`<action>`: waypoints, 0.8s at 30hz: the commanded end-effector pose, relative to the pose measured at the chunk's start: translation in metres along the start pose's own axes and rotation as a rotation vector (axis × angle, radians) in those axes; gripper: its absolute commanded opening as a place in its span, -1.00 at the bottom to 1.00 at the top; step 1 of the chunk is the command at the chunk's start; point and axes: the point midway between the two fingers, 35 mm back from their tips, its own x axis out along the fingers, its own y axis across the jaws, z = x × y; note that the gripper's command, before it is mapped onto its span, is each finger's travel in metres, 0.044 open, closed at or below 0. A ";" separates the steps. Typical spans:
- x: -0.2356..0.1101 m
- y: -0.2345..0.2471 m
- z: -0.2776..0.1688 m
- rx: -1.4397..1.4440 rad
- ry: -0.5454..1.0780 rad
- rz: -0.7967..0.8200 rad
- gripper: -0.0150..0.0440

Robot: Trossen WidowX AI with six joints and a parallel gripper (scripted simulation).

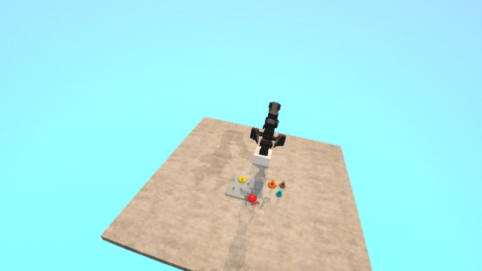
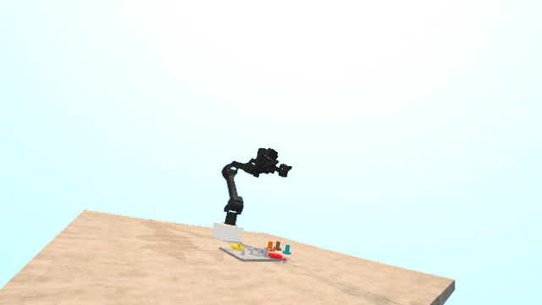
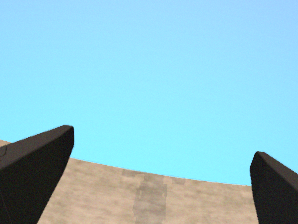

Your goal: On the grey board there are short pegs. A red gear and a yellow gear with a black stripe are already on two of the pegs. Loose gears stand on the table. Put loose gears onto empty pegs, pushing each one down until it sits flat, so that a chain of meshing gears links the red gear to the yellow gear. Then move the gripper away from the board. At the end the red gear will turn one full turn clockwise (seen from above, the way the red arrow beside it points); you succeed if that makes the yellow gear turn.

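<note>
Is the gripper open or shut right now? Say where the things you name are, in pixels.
Open: in the wrist view the gripper's [image 3: 162,140] two fingers stand wide apart, with nothing visible between them but background.

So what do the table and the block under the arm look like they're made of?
The table: perhaps matte stone or wood, from its mottled beige surface.
The white block: possibly painted or plastic, from its plain, even colour without visible grain.
</note>
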 end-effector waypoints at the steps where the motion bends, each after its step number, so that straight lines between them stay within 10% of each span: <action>1: 0.001 0.001 -0.002 0.004 0.012 0.004 0.95; 11: 0.038 0.075 -0.134 0.146 0.704 0.131 1.00; 24: -0.031 0.147 -0.275 0.066 1.581 -0.008 1.00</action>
